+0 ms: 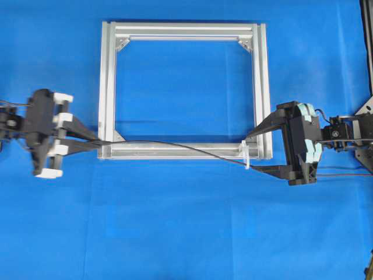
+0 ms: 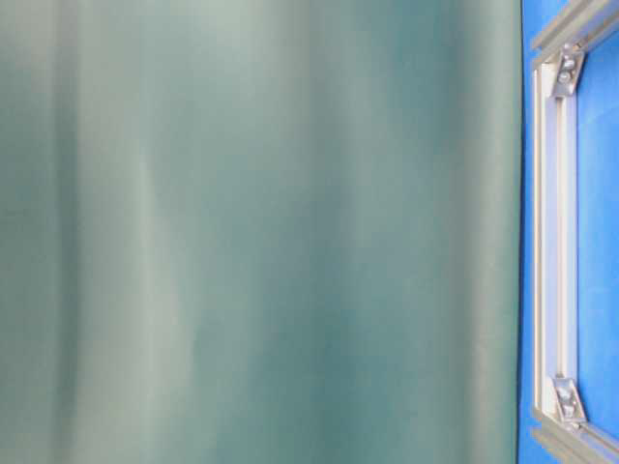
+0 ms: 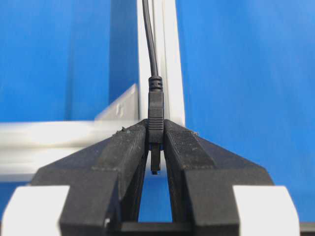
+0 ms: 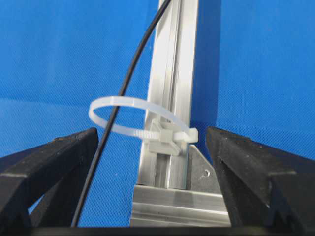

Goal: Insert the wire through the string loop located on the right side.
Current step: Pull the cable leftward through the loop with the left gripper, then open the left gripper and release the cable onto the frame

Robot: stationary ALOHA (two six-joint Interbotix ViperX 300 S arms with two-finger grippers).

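The wire (image 1: 175, 147) runs along the frame's (image 1: 107, 87) near rail — through the string loop (image 1: 246, 155) at its right end.

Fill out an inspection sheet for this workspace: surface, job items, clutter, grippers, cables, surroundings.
Surface: blue cloth, flat.
Job items: wire already runs through the string loop on the aluminium frame; plug at the frame's left corner.
Clutter: nothing seen.
Grippers: left gripper shut on the plug; right gripper open, its fingers on either side of the loop, touching nothing.
Cables: arm cables at the right edge.
Surroundings: blurred grey-green surface fills most of the table-level view.
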